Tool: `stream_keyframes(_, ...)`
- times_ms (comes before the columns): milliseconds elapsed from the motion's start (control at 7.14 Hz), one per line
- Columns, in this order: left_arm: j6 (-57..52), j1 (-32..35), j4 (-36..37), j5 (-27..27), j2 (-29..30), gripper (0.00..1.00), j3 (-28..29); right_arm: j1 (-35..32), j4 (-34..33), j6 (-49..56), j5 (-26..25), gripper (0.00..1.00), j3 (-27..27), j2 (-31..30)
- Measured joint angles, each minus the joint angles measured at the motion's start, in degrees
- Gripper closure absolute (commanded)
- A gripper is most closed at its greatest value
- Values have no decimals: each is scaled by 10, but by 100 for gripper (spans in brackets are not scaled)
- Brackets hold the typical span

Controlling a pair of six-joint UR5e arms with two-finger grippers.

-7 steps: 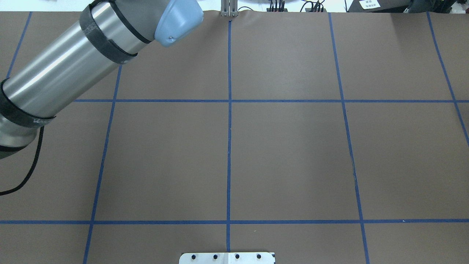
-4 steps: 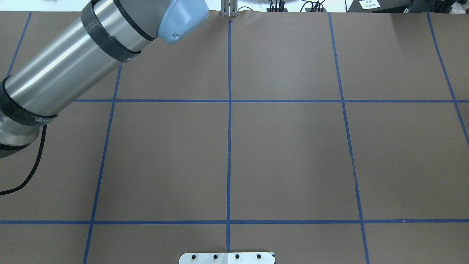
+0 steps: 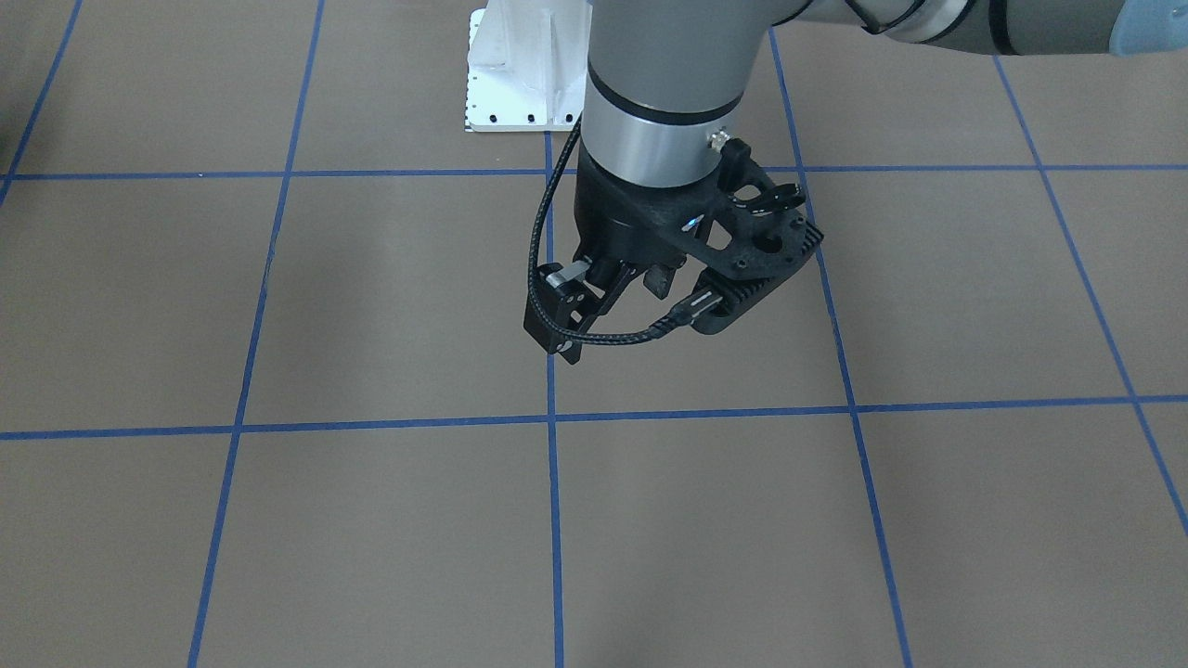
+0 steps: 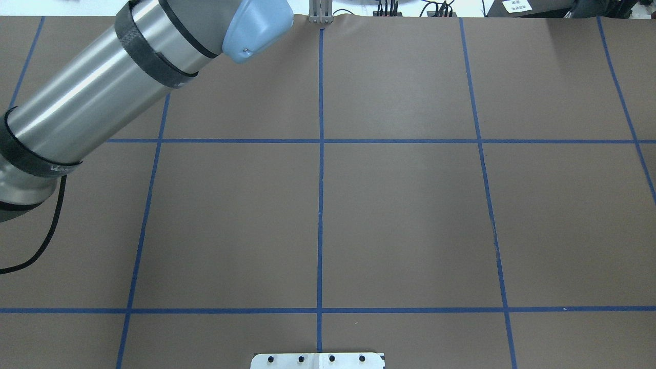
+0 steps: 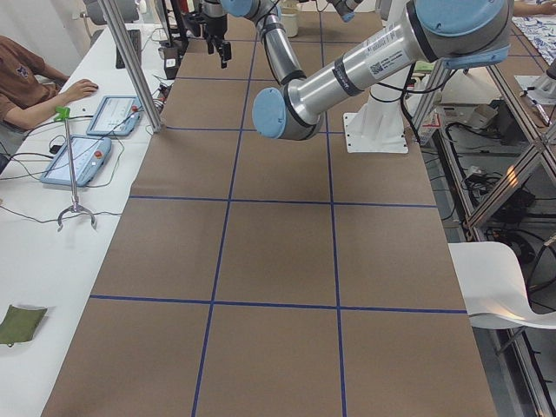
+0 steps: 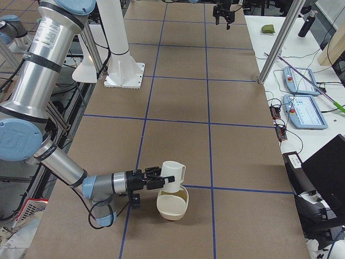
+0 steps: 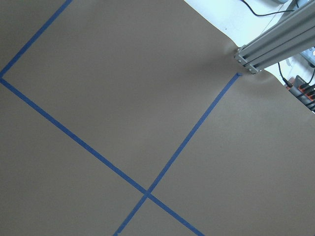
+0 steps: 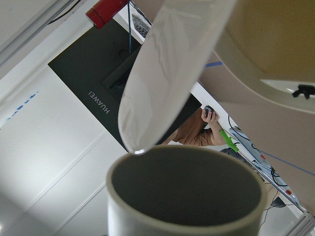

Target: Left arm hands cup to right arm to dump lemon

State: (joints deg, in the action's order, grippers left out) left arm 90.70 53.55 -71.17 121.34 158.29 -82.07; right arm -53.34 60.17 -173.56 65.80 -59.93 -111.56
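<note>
My right gripper [image 6: 160, 178] is shut on the off-white cup [image 6: 173, 174] and holds it tilted over a cream bowl [image 6: 172, 206] at the near end of the table. In the right wrist view the cup's [image 8: 187, 191] greyish inside looks empty, a glossy white shape shows at its rim, and the bowl [image 8: 275, 44] is beyond. The lemon shows in no view. My left gripper [image 3: 631, 283], under the holed black bracket, hangs open and empty above the table's middle line, far from the cup. Only the left arm's upper part [image 4: 102, 87] shows in the overhead view.
The white base plate [image 3: 520, 74] sits at the robot's edge of the brown blue-taped table [image 4: 400, 220]. An operator [image 5: 26, 78] and tablets [image 5: 78, 156] are at the side bench. An aluminium post [image 6: 280, 43] stands at the table's far edge.
In the overhead view the left arm's elbow has shifted slightly to the right and up, then held still. Nothing else moved there.
</note>
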Motion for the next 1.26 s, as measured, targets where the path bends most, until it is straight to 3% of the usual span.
stream_keyframes(560, 0, -5, 0, 0, -1, 0, 1, 1, -82, 89, 81, 66, -86, 8)
stream_keyframes(841, 0, -7, 0, 1, 0, 0, 0, 2, -191, 127, 87, 65, -157, 24)
stream_keyframes(1261, -17, -8, -3, 1, -4, 0, 3, 29, -296, 299, 87, 66, -191, 108)
